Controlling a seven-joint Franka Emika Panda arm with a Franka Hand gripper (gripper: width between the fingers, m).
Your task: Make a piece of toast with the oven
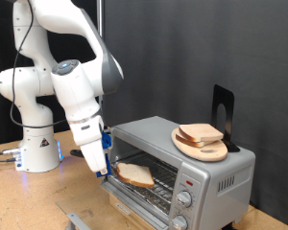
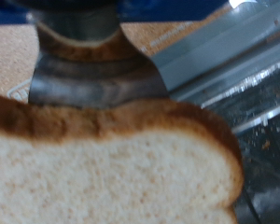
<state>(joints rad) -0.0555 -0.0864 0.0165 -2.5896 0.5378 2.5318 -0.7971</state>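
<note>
A: Where's the toast?

B: Toast (image 1: 135, 173) is at the oven (image 1: 197, 165) mouth, lying roughly flat on a spatula blade over the rack, at the exterior view's left end of the opening. In the wrist view the toast (image 2: 112, 168) fills the lower frame, crust edge right up against the spatula's metal blade.

A: Arm pose?

B: Arm reaches down from its base on the exterior view's left, forearm angled down toward the oven. Gripper (image 1: 103, 171) is low, just beside the toast's left edge in the exterior view.

A: Holding it?

B: Not closed on the toast: slice sits just beyond the fingertips in both views. The fingertips themselves show blue at the top of the wrist view but are too small to resolve in the exterior one.

A: Anything else unclear?

B: Wrist view is blurred; the spatula, desk and a bit of oven metal show beside the slice. Oven's right side and knobs are cut at the frame bottom.

A: On top?

B: Wooden plate (image 1: 219, 151) with more bread (image 1: 200, 133) sits on the oven roof, well apart from the gripper. Desk (image 1: 19, 201) underneath.
</note>
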